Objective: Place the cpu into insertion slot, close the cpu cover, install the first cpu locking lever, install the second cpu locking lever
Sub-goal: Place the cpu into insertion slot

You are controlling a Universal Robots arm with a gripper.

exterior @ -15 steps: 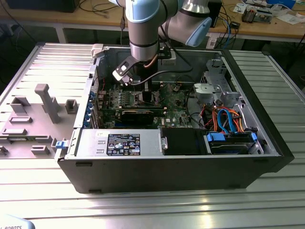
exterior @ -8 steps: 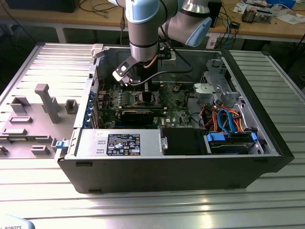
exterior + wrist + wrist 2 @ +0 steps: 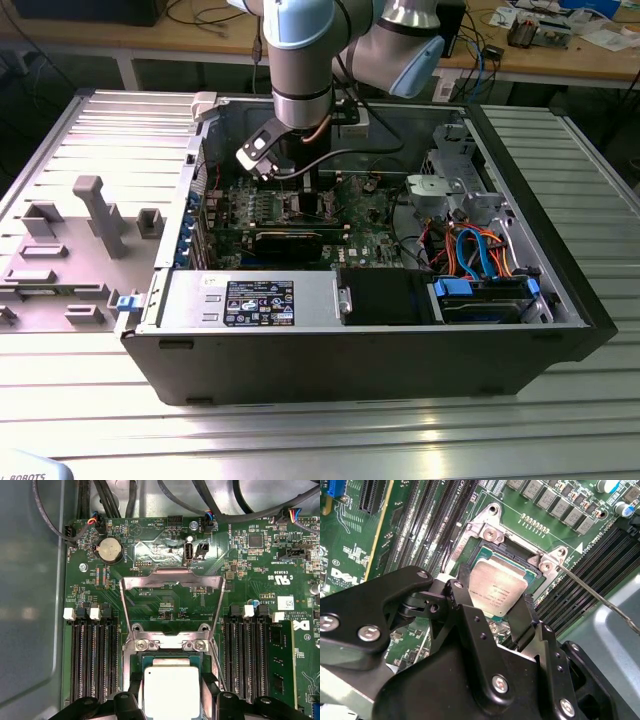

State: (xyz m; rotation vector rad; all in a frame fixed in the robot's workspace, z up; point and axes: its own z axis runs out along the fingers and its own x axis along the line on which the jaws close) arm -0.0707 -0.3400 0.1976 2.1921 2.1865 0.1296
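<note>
The arm reaches down into the open computer case, upper middle of the exterior view and a bit toward the exterior view's left. In the second wrist view the gripper has its two black fingers closed in to about chip width. They look pressed on opposite edges of the cpu, so I'd call that a proper grip, not a hover. The chip sits square over the insertion slot and looks level, but I can't tell if it's fully bedded or a hair above. In the first wrist view the cpu cover is flipped open, clear of the socket. A thin wire lever is swung out to the side, so nothing's in the way. My take on doing this bit well: keep the chip dead flat, match its edges to the dark socket frame all round, and use zero force. The contacts underneath would likely bend if it goes in tilted or gets dragged sideways. Any release should be straight apart so the fingers don't nudge it.
</note>
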